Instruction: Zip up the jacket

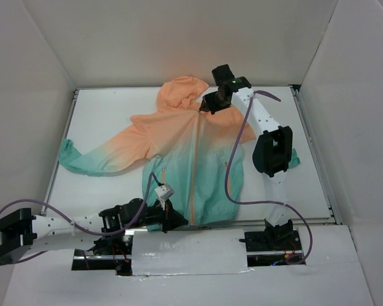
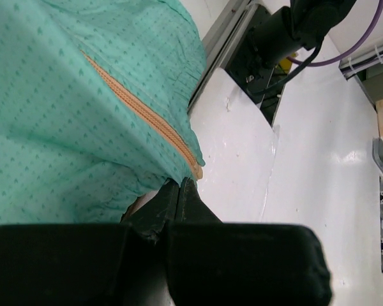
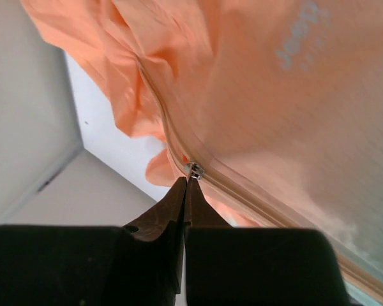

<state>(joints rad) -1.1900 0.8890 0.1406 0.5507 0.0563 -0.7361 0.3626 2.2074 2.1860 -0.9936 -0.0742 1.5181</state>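
Note:
The jacket [image 1: 185, 153] lies flat on the table, its peach-orange hood at the far side and its teal hem near the arm bases. Its orange front zipper [image 1: 195, 166] runs closed up the middle. My left gripper [image 1: 172, 220] is shut on the teal hem at the zipper's bottom end [image 2: 195, 169]. My right gripper [image 1: 207, 102] is at the neck by the hood, shut on the silver zipper pull [image 3: 195, 170], at the top of the closed zipper line. A white logo [image 3: 298, 35] shows on the chest.
White walls enclose the table [image 1: 102, 115] at the back and both sides. A metal rail [image 1: 316, 159] runs along the right edge. A silver-taped plate [image 1: 188, 252] covers the near edge between the arm bases. Purple cables hang over the jacket's right side.

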